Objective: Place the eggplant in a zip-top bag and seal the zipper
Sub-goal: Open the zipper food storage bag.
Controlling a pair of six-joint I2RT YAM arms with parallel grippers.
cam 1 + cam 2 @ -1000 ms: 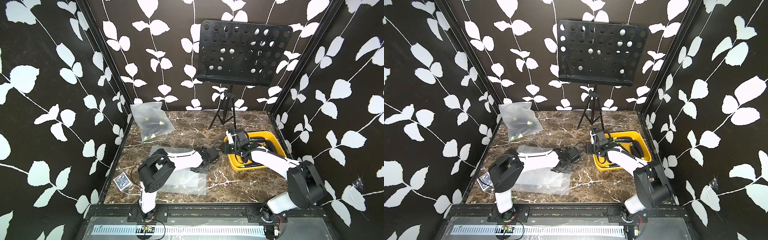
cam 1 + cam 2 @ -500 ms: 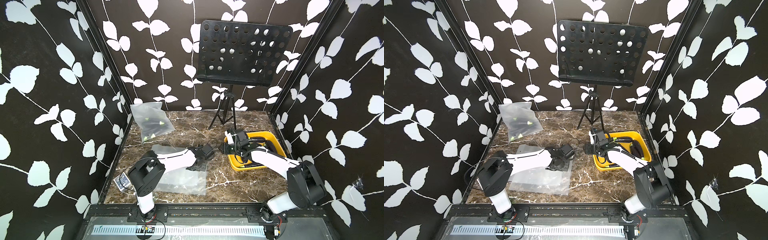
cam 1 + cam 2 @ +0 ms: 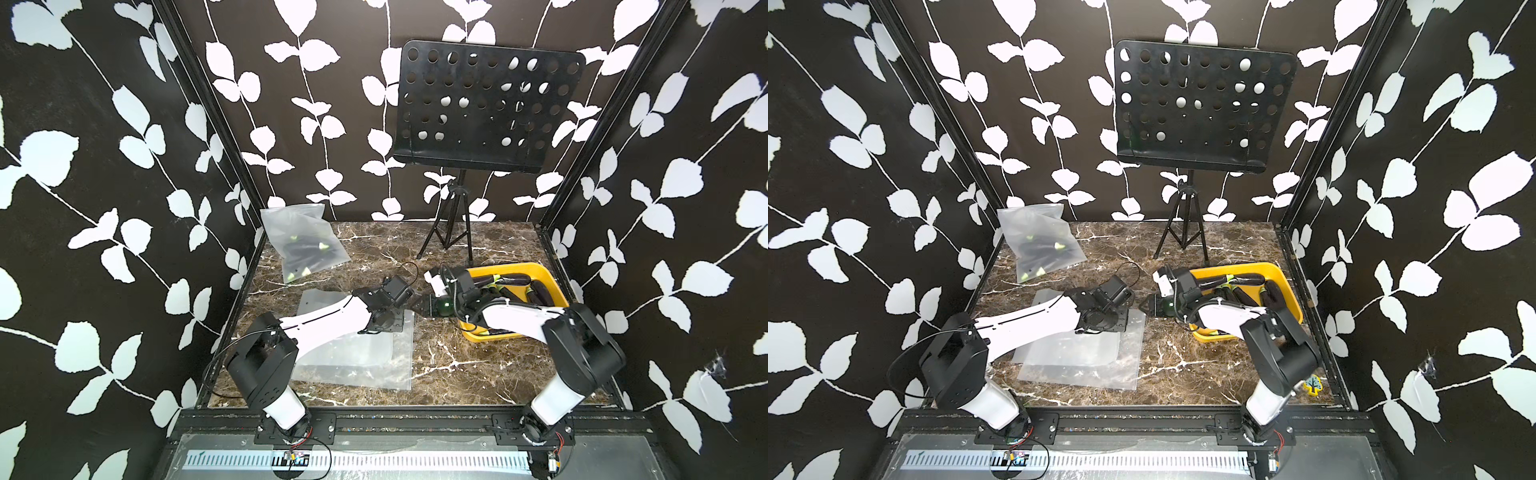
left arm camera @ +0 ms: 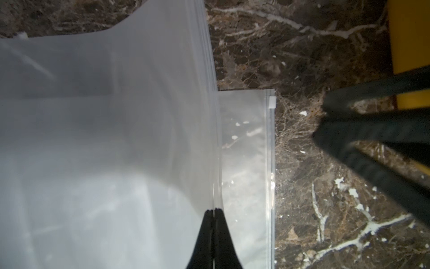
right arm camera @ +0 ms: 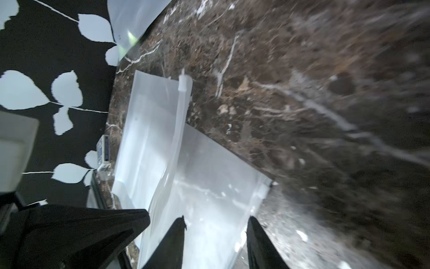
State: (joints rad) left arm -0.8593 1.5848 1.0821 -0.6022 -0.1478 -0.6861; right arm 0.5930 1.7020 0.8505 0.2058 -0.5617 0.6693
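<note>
Eggplants [image 3: 510, 279], dark purple w/ green stems, all lie in the yellow plastic bin [image 3: 556, 293]; none picked. Clear zip-top plastic bag [image 3: 353, 357] lies on the brown marble table [image 3: 457, 365]. The left gripper [image 4: 213, 212] is clamped on its zip edge, drawn back vs a sec ago. Right gripper [image 5: 216, 220] has left the bin: jaws narrower but apart, empty, over the bag. Prob opening the bag first, loading after.

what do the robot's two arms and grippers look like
Both arms match: the left arm and right arm each have a white link between chunky black joint housings. Thin black cables loop by the left base and wrist. The left gripper and right gripper have black, tapering fingers.
</note>
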